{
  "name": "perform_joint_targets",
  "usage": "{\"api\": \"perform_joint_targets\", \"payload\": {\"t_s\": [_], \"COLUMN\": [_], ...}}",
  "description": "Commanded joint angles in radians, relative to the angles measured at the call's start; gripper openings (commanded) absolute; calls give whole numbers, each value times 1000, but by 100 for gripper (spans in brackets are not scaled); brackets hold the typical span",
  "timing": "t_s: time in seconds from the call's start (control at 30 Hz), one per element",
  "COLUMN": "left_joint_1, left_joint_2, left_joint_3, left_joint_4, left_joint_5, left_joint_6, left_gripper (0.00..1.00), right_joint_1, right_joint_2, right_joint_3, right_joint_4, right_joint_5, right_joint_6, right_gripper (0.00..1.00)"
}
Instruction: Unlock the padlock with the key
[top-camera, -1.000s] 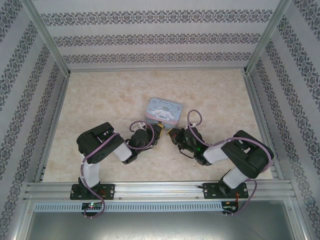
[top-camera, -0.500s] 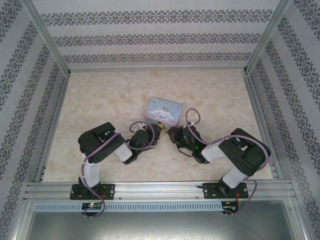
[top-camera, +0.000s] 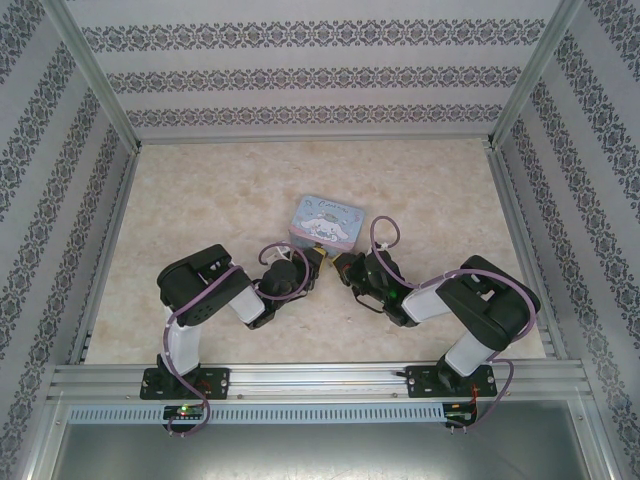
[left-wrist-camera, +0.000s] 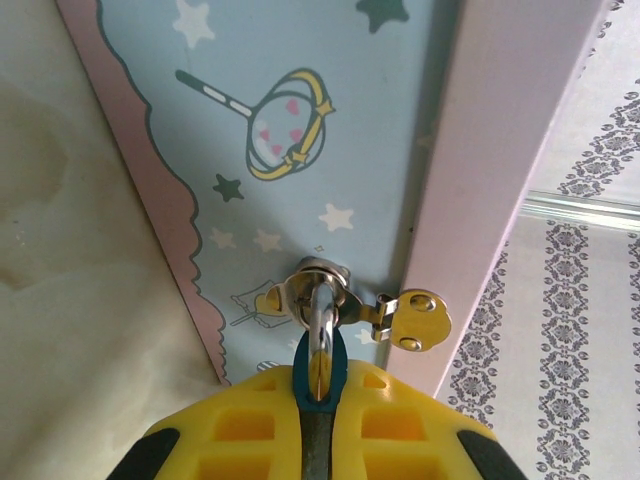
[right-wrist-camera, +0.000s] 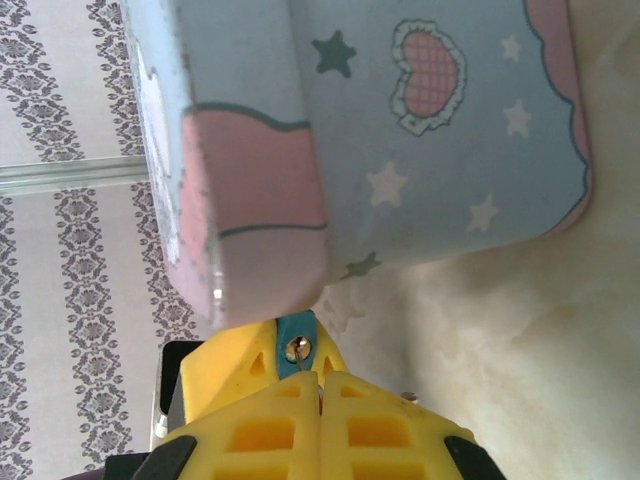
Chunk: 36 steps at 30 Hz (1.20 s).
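Observation:
The padlock (left-wrist-camera: 339, 369) has a blue body, and its metal shackle (left-wrist-camera: 321, 314) passes through the hasp (left-wrist-camera: 415, 318) of the pastel-blue tin box (top-camera: 327, 222). My left gripper (left-wrist-camera: 318, 402) is shut on the padlock body, just in front of the tin. In the right wrist view the padlock (right-wrist-camera: 297, 328) faces me with its keyhole. The thin key (right-wrist-camera: 302, 360) runs from that keyhole into my right gripper (right-wrist-camera: 320, 385), which is shut on it. In the top view the left gripper (top-camera: 313, 258) and right gripper (top-camera: 343, 265) meet tip to tip at the tin's near edge.
The tin lies on the beige marbled table (top-camera: 200, 200), a little behind the two grippers. Patterned walls and an aluminium frame (top-camera: 310, 378) enclose the table on all sides. Open tabletop lies to the left, right and back of the tin.
The right gripper has edged a little left and forward toward the left gripper. The left arm and the tin have stayed put.

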Motion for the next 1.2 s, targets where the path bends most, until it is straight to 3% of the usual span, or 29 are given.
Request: {"api": "perform_joint_targets", "payload": {"t_s": [0.0, 0.43, 0.87, 1.17], "left_joint_1": [-23, -24, -41, -41], "left_joint_2": [18, 22, 17, 28], "left_joint_3": [17, 24, 29, 25], "left_joint_4": [85, 92, 132, 120], "left_joint_5": [14, 30, 63, 54], "left_joint_6": [-13, -38, -100, -86], "left_gripper": [0, 0, 0, 0], "right_joint_1": [6, 1, -40, -35], "right_joint_2": [-5, 34, 208, 151], "right_joint_3": [35, 47, 48, 20], "right_joint_4": [40, 49, 343, 322], "right_joint_5": [-6, -13, -85, -71], "right_joint_6": [-5, -15, -24, -14], "right_gripper": [0, 0, 0, 0]}}
